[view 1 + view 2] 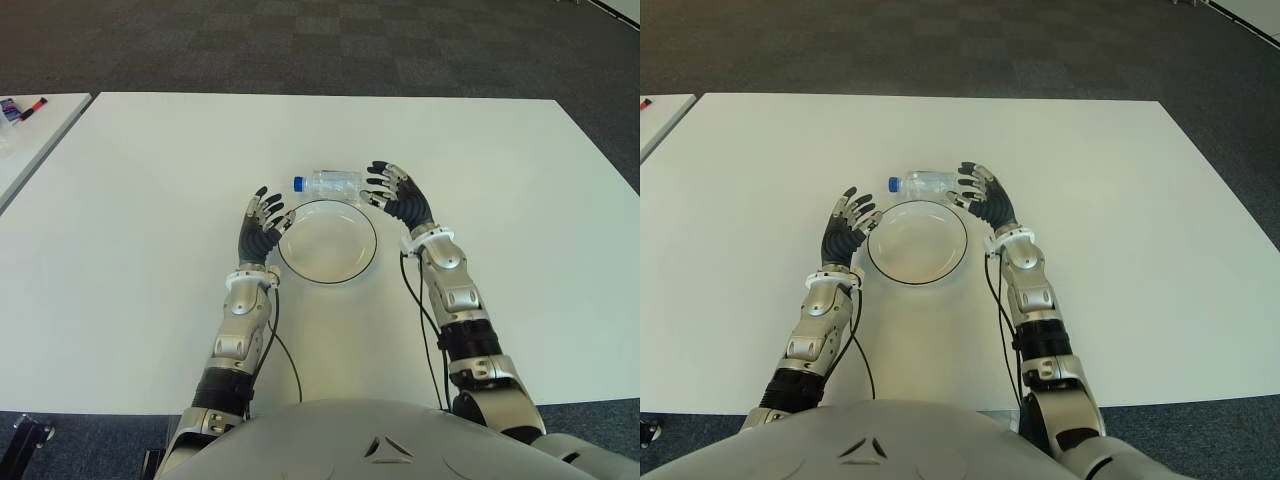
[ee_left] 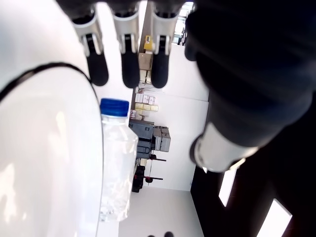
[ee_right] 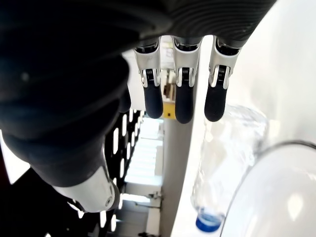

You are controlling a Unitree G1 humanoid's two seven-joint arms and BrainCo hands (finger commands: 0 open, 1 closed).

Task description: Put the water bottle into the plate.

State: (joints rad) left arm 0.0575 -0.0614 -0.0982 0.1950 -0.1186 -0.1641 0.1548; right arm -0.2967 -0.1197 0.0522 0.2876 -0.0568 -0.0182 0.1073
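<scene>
The clear plastic water bottle with a blue cap (image 1: 328,184) lies on its side on the white table (image 1: 520,250), just beyond the far rim of the round white plate with a dark edge (image 1: 327,241), outside it, cap pointing toward the robot's left. The right hand (image 1: 397,197) shows at the bottle's base end, beside the plate's right far edge; its dark fingers (image 3: 180,101) are spread and extended, gripping nothing, and whether the tips touch the bottle cannot be told. The left hand (image 1: 261,228) shows just beside the plate's left rim, well short of the cap, its fingers (image 2: 129,64) likewise straight and parted with nothing held. On a neighbouring table at far left sit small coloured items (image 1: 22,108).
</scene>
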